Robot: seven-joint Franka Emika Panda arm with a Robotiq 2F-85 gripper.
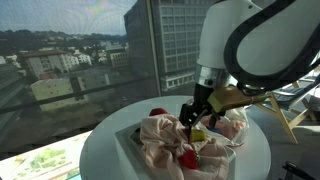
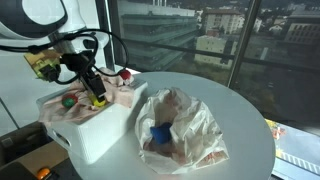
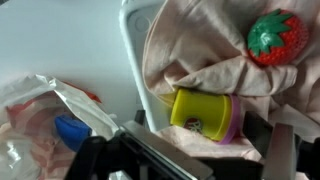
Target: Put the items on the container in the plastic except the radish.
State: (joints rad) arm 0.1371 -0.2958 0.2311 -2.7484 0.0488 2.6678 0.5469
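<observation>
Jaws: apart, clamped on nothing, low over the cloth in the tray; the arm point(image 2: 40, 15) comes in from the upper left.
Toy strawberry: red with green leaves, in the tray, left of the jaws, against the cloth.
Tray point(image 2: 95, 140): white, square, on the left part of the counter.
Cloth point(image 3: 200, 40): pale pink, crumpled, covering much of the tray.
Cup point(image 3: 203, 110): yellow with a purple end, lying on its side on the cloth, just under the jaws; whether they touch it, I cannot tell.
Red ball point(image 2: 125, 73): at the tray's far rim; too small to tell more.
Bag point(image 2: 185, 130): see-through, crumpled, on the counter just right of the tray.
Blue piece point(image 2: 160, 135): inside the bag.
Counter point(image 2: 240, 110): round, white.
</observation>
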